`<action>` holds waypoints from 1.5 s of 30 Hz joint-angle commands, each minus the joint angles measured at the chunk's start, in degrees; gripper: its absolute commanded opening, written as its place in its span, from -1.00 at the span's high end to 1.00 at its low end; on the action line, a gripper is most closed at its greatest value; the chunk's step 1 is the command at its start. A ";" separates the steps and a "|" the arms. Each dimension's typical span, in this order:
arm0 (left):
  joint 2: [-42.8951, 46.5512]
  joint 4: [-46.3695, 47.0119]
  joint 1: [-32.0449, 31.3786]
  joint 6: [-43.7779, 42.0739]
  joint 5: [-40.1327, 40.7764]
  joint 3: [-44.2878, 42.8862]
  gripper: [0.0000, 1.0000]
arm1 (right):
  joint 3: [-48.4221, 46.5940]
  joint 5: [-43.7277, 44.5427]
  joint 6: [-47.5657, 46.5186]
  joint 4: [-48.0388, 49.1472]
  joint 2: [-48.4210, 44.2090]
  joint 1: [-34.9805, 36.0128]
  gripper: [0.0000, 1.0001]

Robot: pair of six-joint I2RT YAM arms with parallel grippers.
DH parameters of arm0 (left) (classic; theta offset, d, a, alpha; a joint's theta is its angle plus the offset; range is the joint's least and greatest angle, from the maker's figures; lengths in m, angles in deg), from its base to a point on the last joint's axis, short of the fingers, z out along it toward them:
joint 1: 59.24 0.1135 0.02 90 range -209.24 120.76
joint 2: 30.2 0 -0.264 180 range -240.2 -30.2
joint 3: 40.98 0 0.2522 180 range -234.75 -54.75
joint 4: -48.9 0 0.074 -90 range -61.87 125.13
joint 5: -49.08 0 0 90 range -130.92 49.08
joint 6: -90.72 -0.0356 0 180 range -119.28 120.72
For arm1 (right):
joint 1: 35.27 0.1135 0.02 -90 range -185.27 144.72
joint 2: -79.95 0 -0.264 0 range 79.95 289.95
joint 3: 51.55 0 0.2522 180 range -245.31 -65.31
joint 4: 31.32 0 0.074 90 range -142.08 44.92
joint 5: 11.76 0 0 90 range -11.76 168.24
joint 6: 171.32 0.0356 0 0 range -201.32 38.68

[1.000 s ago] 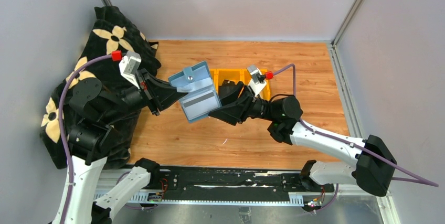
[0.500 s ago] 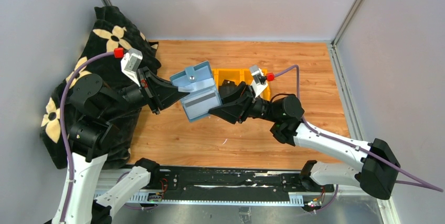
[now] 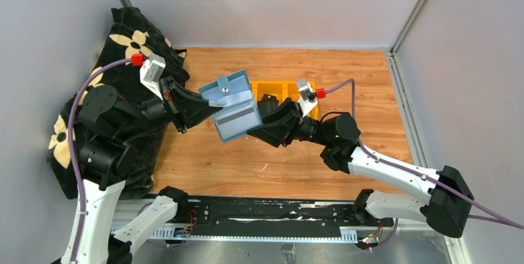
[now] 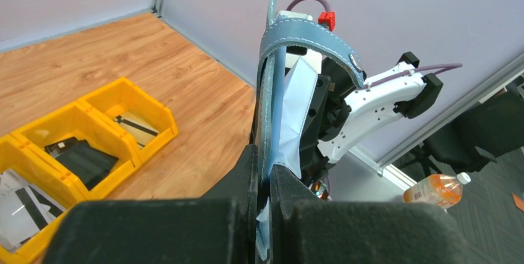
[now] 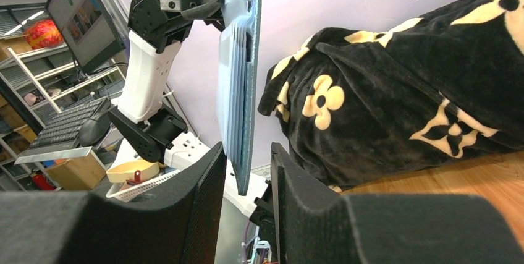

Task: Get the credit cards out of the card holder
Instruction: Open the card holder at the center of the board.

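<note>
Yellow bins point(image 4: 146, 117) side by side on a brown wooden table point(image 3: 296, 159). Black fluffy blanket point(image 3: 133, 41) with pale yellow flowers, heaped up by the left wall. Grey walls point(image 3: 272, 4) all around. Past the table, an orange drink bottle point(image 4: 432, 191), a screen point(image 5: 77, 17) and a keyboard point(image 5: 62, 131).
</note>
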State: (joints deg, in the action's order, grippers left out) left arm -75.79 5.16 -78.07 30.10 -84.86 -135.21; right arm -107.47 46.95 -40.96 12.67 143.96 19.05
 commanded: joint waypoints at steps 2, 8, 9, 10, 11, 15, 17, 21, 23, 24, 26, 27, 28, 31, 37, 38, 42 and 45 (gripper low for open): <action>-0.06 1.98 0.44 1.12 -1.46 -1.11 1.00 | 0.30 2.40 -1.43 0.57 -1.18 0.54 0.32; -0.03 2.17 0.46 1.07 -1.84 -0.91 1.00 | -0.82 3.21 0.54 1.43 -0.02 0.44 0.34; -0.02 2.14 0.46 1.03 -1.90 -0.91 1.00 | -0.78 3.23 0.80 1.75 0.17 0.48 0.34; -0.03 2.17 0.46 1.07 -1.92 -0.86 1.00 | -0.74 3.48 1.12 1.97 0.34 0.45 0.34; 0.03 2.23 0.46 1.04 -2.04 -0.84 1.00 | -0.70 3.77 1.31 2.08 0.40 0.43 0.35; 0.26 2.37 0.46 1.18 -2.19 -0.67 1.00 | -0.40 7.92 2.13 1.83 0.42 0.35 0.36; 0.33 2.41 0.48 1.28 -2.32 -0.66 1.00 | -0.25 9.88 2.56 2.28 0.34 0.34 0.35; 0.52 2.39 0.46 1.20 -2.42 -0.71 1.00 | -0.23 11.77 4.83 5.86 1.31 0.39 0.34; 0.50 2.50 0.47 1.32 -2.54 -0.77 1.00 | -0.72 11.50 6.64 7.40 2.18 0.34 0.34; 0.50 2.53 0.46 1.30 -2.55 -0.70 1.00 | -0.95 11.32 7.49 8.04 2.59 0.34 0.33; 0.54 2.49 0.46 1.17 -2.54 -0.67 1.00 | -1.36 10.17 8.70 9.10 3.22 0.34 0.25; 0.59 2.47 0.46 0.93 -2.44 -0.66 1.00 | -1.54 9.20 9.17 9.39 3.55 0.34 0.20; 0.63 2.34 0.47 0.67 -2.39 -0.70 1.00 | -1.97 8.16 9.51 9.70 3.83 0.34 0.16; 0.74 1.93 0.46 0.08 -2.35 -0.42 1.00 | -2.57 5.61 10.74 10.51 4.36 0.34 -0.01; 0.76 1.73 0.47 -0.75 -2.79 0.45 1.00 | -6.06 4.77 13.46 10.94 5.59 0.34 -0.25; 0.78 1.65 0.46 -0.75 -2.88 0.43 1.00 | -6.85 4.87 13.77 10.72 5.94 0.34 -0.25; 0.76 1.56 0.46 -0.82 -3.32 0.57 1.00 | -9.34 5.68 13.90 8.86 7.06 0.39 -0.14; 0.89 0.72 0.46 -1.87 -3.69 0.82 1.00 | -11.21 4.68 14.06 7.22 7.88 0.55 -0.01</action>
State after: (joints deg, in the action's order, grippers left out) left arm -75.46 6.21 -77.78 29.56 -87.07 -134.71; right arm -115.38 52.83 -28.07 20.17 150.95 19.03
